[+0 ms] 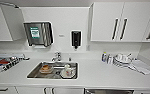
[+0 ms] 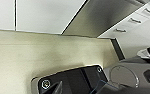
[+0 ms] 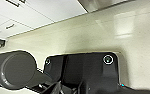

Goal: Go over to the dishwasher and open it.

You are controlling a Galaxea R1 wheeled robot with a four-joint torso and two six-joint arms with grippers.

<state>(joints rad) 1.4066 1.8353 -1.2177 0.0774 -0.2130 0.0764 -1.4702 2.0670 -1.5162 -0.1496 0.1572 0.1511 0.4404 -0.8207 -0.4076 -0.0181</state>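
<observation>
Head view faces a white counter (image 1: 111, 75), left to right: clutter of small items (image 1: 6, 62) at the far left, steel towel dispenser (image 1: 38, 33) on the wall, faucet (image 1: 57, 57) over a steel sink (image 1: 32, 72) holding a plate with food (image 1: 46, 68) and a cup (image 1: 68, 70), black soap dispenser (image 1: 76, 38), stacked dishes (image 1: 122, 59), white upper cabinets (image 1: 121, 21). Dishwasher (image 1: 108, 91): a steel strip at the bottom edge, below the counter, right of the sink; door looks closed. Left wrist view shows its steel panel (image 2: 103, 17) beside white cabinet fronts above beige floor. Fingers of both grippers: cannot tell.
</observation>
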